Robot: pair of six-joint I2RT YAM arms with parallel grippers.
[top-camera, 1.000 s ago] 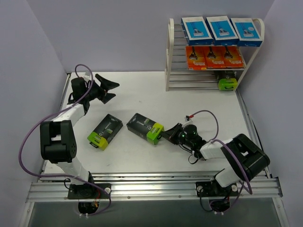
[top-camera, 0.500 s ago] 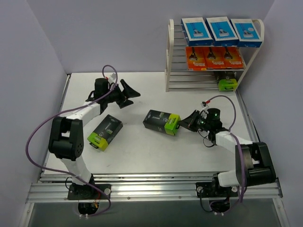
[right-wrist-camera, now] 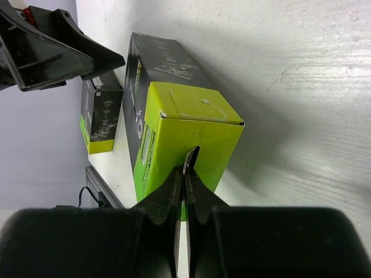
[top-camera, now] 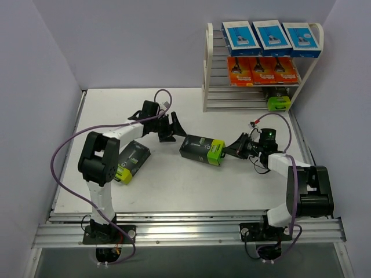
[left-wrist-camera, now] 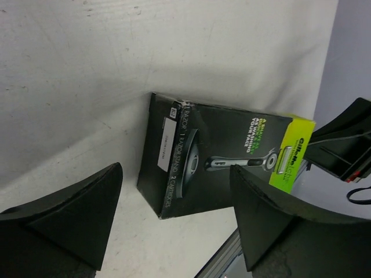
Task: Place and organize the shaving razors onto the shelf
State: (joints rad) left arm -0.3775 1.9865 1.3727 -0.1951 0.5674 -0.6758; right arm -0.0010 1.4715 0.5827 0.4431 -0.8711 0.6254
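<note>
**While the right fingers sit pressed together at a pack's lime end, the left fingers stand spread beside its black end**

As seen from the top camera, one black razor pack lies on the white table near mid-frame, lime-green end to the right.

- Right gripper: fingers pressed together, the pack's thin hang tab between them. The tips are at the pack's lime end. In the right wrist view they overlap that lime face, apparently touching it.
- Left gripper: fingers spread wide, empty, just up and left of the pack's black end. In the left wrist view the two fingers frame the pack from the near side, clear of it. The razor picture and the lime strip show on the pack's face.
- Second black pack: flat on the table at left of centre, lime end toward lower left, partly behind the left arm's link. Apart from both grippers.
- Shelf: upper right of frame, at the table's far edge.
  - Top tier: three blue-and-white packs side by side.
  - Next tier down: three orange packs side by side.
  - Lower tier: one black-and-lime pack at the right end, lime end facing out.
</note>
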